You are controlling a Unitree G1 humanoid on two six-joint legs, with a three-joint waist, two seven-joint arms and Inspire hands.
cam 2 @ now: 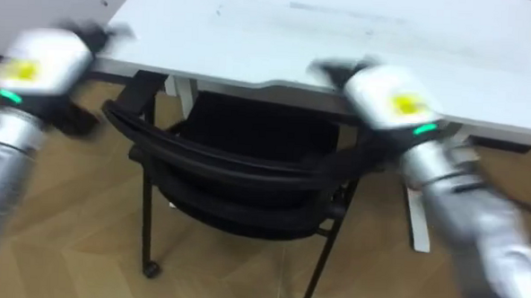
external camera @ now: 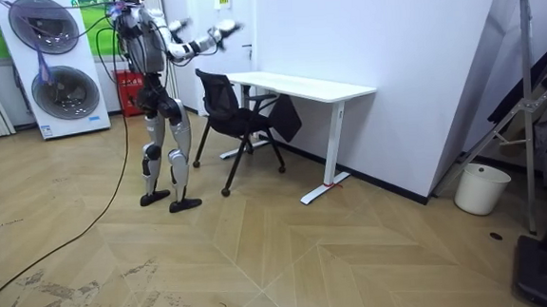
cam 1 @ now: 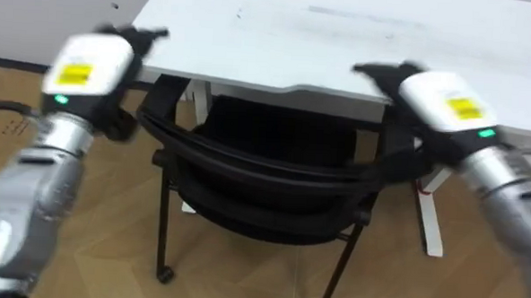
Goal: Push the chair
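Where the desk (external camera: 298, 83) lines the wall (external camera: 391, 51), the chair (external camera: 233, 118) stands on parquet (external camera: 261, 259).

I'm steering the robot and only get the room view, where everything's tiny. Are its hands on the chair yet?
Observer: No, they aren't on it yet. In the eye views, the left hand is up by the left end of the chair's backrest, the right hand by its right end.
Operator: Is the seat under the table?
Observer: Partly, it seems; it reaches under the white table's near edge.
Operator: Will it roll?
Observer: Probably: one leg ends in a small wheel.
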